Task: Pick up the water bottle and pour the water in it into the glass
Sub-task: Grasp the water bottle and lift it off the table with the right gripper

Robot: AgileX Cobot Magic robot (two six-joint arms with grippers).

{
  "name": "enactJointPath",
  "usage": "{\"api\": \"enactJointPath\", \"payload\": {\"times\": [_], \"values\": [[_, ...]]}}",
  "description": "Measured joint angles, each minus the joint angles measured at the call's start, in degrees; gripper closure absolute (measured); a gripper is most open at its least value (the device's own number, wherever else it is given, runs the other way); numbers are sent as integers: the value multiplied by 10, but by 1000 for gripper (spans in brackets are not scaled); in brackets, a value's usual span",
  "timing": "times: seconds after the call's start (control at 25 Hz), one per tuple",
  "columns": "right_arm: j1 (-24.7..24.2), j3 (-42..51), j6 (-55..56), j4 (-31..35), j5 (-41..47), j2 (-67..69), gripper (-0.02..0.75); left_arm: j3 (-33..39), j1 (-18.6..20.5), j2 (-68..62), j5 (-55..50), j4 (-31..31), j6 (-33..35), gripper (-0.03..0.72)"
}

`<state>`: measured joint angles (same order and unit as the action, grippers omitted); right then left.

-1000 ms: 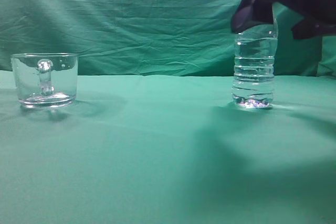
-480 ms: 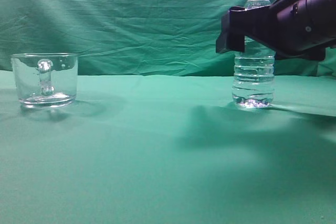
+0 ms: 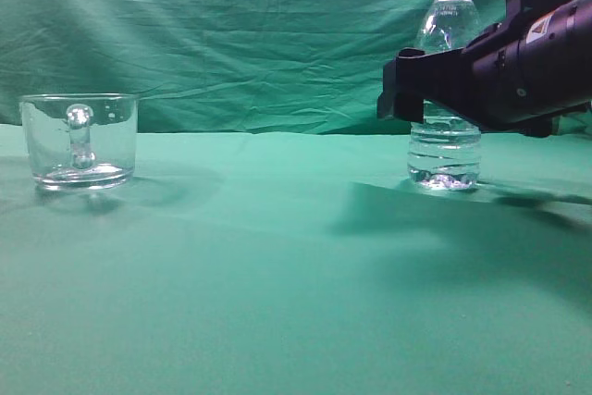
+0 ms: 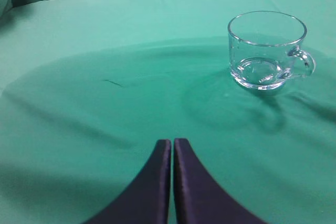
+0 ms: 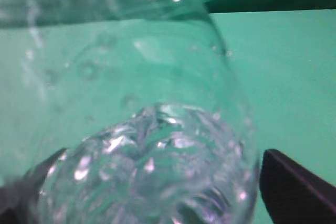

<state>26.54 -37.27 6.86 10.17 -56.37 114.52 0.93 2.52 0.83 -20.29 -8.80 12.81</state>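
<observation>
Now the right tool (image 3: pixel 407 90) spreads wide around the bottle (image 3: pixel 445 150); left tool (image 4: pixel 172 148) pinched closed, glass (image 4: pixel 266 50) at one o'clock.

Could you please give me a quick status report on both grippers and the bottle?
Left gripper shut, idle. Right gripper open around water bottle, not clamped. Glass empty. Nothing between them.

The table (image 3: pixel 231 256) and the far backdrop (image 3: pixel 231 34) are plain green cloth. The bottle (image 3: pixel 445 150), horizontally ribbed, and the glass (image 3: pixel 80 141) are clear, colourless. Both grippers' fingers (image 4: pixel 181 182) are dark purple-black.
</observation>
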Motion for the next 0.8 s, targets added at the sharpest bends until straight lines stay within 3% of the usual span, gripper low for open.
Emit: {"api": "enactJointPath", "payload": {"times": [0.44,0.8], "values": [[-3,0,0,-5,-10,4,525,0,0,0,0,0,0,688],[-3,0,-28,-24,-10,6,514,0,0,0,0,0,0,688]]}}
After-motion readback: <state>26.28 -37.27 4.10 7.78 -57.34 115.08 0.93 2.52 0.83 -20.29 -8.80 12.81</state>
